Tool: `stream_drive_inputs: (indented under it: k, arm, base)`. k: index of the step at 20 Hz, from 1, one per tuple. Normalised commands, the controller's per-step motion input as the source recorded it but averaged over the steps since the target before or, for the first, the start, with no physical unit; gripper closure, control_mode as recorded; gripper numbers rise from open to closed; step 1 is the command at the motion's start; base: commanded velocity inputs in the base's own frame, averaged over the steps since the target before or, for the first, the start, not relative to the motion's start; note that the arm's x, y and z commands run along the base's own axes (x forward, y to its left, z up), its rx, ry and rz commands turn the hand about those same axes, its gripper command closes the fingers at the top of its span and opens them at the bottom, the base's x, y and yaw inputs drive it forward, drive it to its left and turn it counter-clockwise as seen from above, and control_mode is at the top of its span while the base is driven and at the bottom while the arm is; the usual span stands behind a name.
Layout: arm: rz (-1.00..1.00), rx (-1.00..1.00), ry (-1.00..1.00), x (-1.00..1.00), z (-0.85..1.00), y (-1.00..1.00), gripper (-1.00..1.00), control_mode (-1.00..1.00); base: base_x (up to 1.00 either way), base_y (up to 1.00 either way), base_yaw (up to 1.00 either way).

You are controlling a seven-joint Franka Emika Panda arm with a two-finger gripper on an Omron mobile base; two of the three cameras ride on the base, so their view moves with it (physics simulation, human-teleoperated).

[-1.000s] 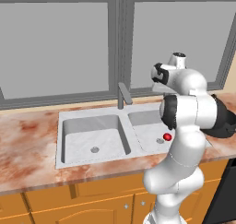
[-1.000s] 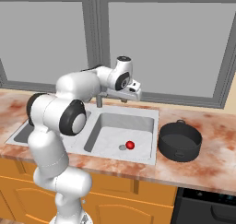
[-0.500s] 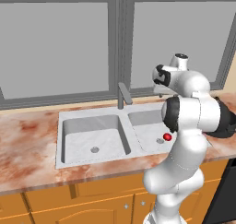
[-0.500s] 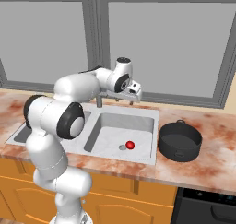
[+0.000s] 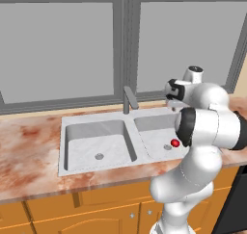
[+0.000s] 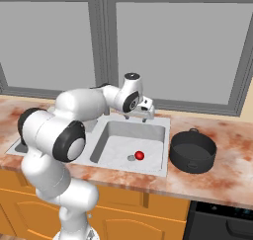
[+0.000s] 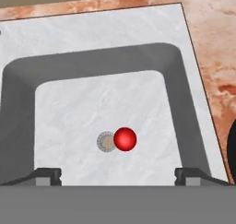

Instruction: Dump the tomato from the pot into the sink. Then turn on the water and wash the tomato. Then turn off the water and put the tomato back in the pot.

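Hand view: tomato [image 7: 125, 139] beside sink [image 7: 110, 43] drain.

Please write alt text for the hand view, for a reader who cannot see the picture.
A small red tomato lies on the floor of a light grey sink basin, touching the round drain. The open gripper looks down on it from above, its two dark fingertips wide apart, with marbled countertop alongside.

You will find no legible text, label, brand, number or sign on any surface here — the sink [image 6: 129, 144], the pot [image 6: 193, 150] and the countertop [image 6: 232, 150] all carry none.
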Motion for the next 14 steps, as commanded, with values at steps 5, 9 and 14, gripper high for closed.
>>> stream_drive_inputs:
  k: [5, 9, 14]
  arm:
    - [0.07, -0.02, 0.01, -0.08, -0.24, -0.12, -1.0, -1.0]
    - [0.08, 0.0, 0.0, 0.0, -0.31, -0.03, -1.0, -1.0]
    - [0.07, 0.0, 0.0, 0.0, -0.27, -0.06, -1.0, -1.0]
  base:
    - [0.0, 0.0, 0.0]
    - [0.0, 0.0, 0.0]
    - [0.0, 0.0, 0.0]
